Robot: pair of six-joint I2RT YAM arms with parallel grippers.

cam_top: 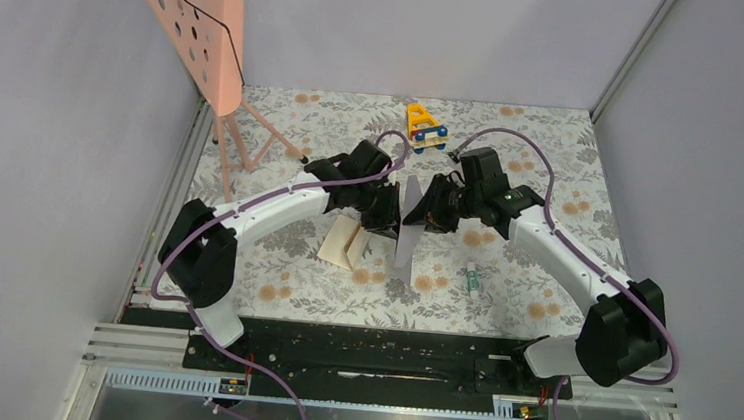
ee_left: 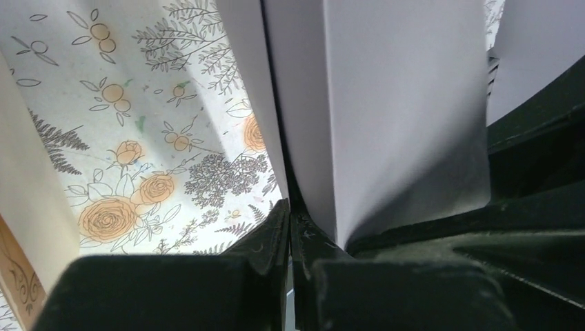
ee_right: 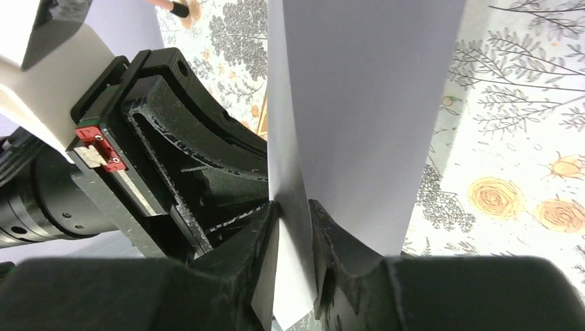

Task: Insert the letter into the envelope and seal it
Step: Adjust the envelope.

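**Q:** What are the claws doing?

**A:** The left claw (ee_left: pixel 288 222) is clenched on the lower edge of a flat grey-lilac paper envelope (ee_left: pixel 397 103). The right claw (ee_right: pixel 295 215) is part open around the same envelope from the other side, its fingers not yet tight against the paper. The envelope stands on edge in the air between them, over the middle of the flower-patterned counter (cam_top: pixel 551 184).

**Q:** Where is the letter?

**A:** A tan creased paper sheet (cam_top: pixel 346 240) lies folded on the counter at about eight o'clock from the envelope, near it. It is not inside yet, so I judge the task is at an early stage.

**Q:** How will the envelope handle?

**A:** It looks light, thin and limp. In the left wrist view its layers part slightly above the pinch. It would likely bow or slip if held by one corner. A grip near an edge on each side should keep it flat. The pointed flap needs to be left free to fold.

**Q:** Anything else nearby?

**A:** A small white and green tube (cam_top: pixel 471 278) lies at four o'clock from the envelope. A yellow toy block (cam_top: pixel 425 126) sits at twelve o'clock. A pink perforated board on legs (cam_top: pixel 188 15) stands at ten o'clock, well apart.
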